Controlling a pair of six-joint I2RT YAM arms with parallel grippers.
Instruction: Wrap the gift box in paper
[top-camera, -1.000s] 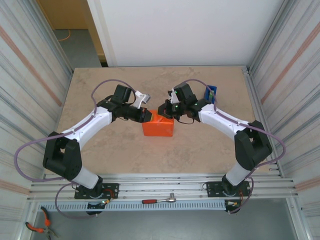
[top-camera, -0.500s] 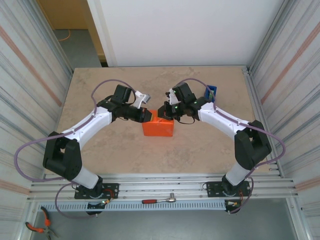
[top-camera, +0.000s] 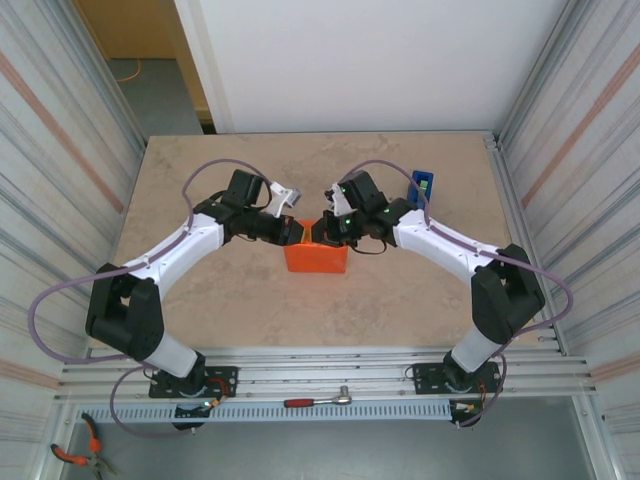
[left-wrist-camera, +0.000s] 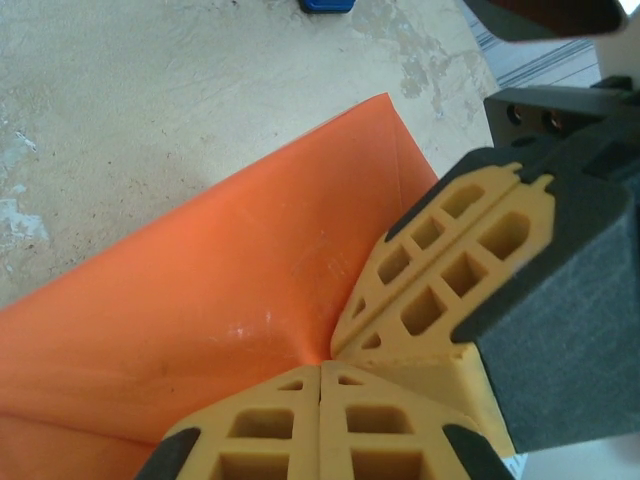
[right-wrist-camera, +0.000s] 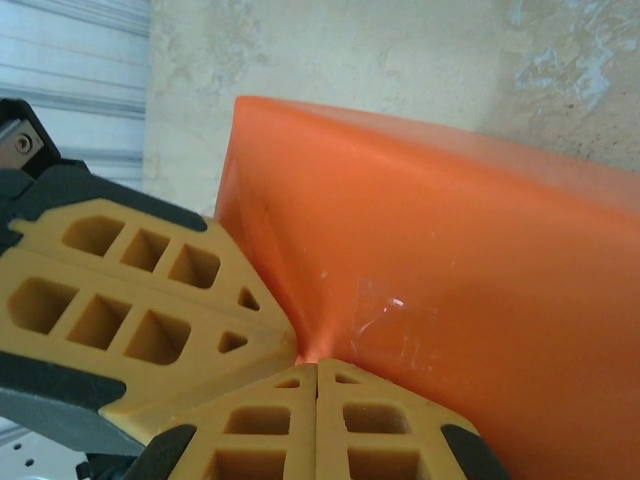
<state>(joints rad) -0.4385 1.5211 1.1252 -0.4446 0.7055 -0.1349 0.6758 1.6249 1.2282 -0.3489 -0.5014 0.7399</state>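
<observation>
- At the left claw (left-wrist-camera: 320, 372): pressed together, tip down on the orange paper (left-wrist-camera: 200, 300).
- At the right claw (right-wrist-camera: 317, 368): pressed together too, tip to tip with the left claw at a crease.
- Paper folded into a block mid-table (top-camera: 220, 300); box hidden.
- Far right, well apart: blue tape dispenser (top-camera: 422, 186).

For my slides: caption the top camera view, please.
Left claw and right claw, both shut, press the orange paper at its far edge.

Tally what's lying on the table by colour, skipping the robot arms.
Orange: 1, the paper
Blue: 1, the tape dispenser
Total: 2
</observation>
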